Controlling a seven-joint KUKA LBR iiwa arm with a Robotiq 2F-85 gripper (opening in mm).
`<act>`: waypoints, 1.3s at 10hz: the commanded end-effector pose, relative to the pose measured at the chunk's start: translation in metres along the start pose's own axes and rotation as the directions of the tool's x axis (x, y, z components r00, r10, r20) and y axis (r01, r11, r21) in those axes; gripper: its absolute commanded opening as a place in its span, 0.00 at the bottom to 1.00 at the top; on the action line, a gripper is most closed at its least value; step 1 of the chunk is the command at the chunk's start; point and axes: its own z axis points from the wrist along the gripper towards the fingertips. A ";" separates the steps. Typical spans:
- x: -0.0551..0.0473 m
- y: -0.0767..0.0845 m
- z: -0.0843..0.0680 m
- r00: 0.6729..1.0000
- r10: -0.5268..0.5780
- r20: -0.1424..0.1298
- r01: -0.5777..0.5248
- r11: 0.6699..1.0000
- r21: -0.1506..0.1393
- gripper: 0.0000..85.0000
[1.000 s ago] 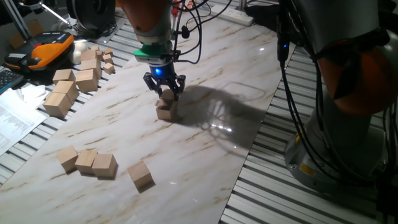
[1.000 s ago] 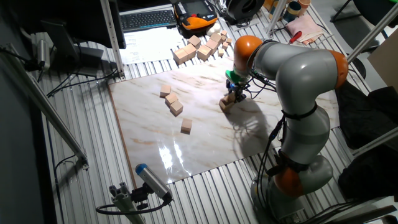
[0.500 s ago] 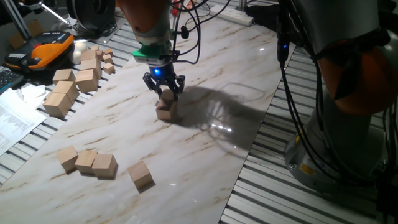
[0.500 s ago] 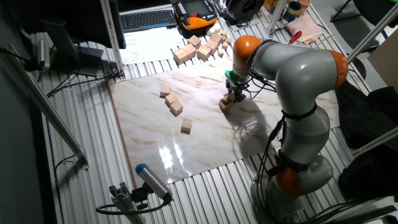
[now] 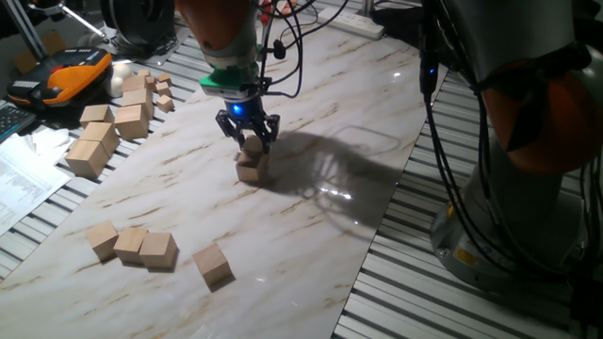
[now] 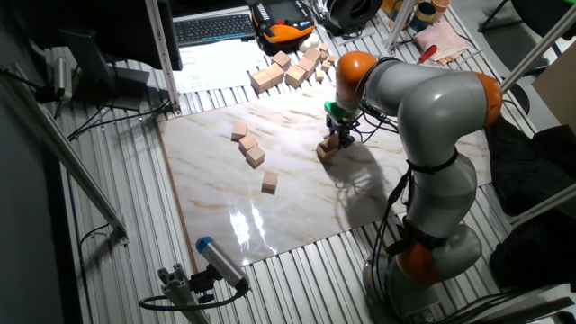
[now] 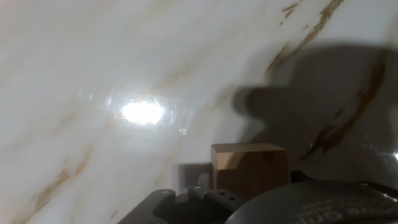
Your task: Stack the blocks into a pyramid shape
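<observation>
Two blocks stand side by side mid-table: a front block (image 5: 252,170) and a back block (image 5: 252,146), seen again as the pair (image 6: 327,150). My gripper (image 5: 250,141) (image 6: 338,138) comes straight down over the pair, shut on the back block with a finger on either side. The hand view shows that block (image 7: 249,169) just beyond the hand's dark body, over shadowed marble. Three more blocks (image 5: 132,245) lie in a touching row near the front left. A single block (image 5: 214,264) sits to their right. From the other side these show as the row (image 6: 247,144) and the single block (image 6: 269,184).
Bigger pale wooden blocks (image 5: 94,143) and tiny cubes (image 5: 162,94) are heaped at the marble board's far left edge (image 6: 288,67). An orange device (image 5: 71,75), papers and a keyboard (image 6: 214,27) lie beyond. Ribbed metal table surrounds the board (image 5: 377,141). The arm's base (image 6: 432,252) stands at the right.
The hand has stayed still over the pair. The blocks on the table have not moved.
</observation>
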 end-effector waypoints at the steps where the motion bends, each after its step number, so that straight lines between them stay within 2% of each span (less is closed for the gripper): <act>1: 0.000 0.000 0.000 1.000 0.001 0.004 -0.001 1.000 0.003 0.80; 4: 0.001 0.000 -0.002 1.000 -0.015 0.005 0.015 1.000 0.006 0.80; 5: 0.000 0.000 -0.004 1.000 -0.030 -0.004 0.030 1.000 0.000 1.00; 7: -0.001 0.000 -0.010 0.997 -0.069 -0.038 0.068 0.997 -0.023 1.00; 9: 0.005 0.003 -0.025 0.994 -0.085 -0.073 0.081 0.995 -0.056 1.00; 10: 0.011 0.004 -0.032 0.989 -0.113 -0.097 0.106 0.991 -0.077 0.80; 11: 0.016 0.004 -0.037 0.982 -0.141 -0.124 0.129 0.986 -0.104 0.80; 13: 0.024 0.001 -0.043 0.961 -0.243 -0.128 0.230 0.967 -0.112 0.40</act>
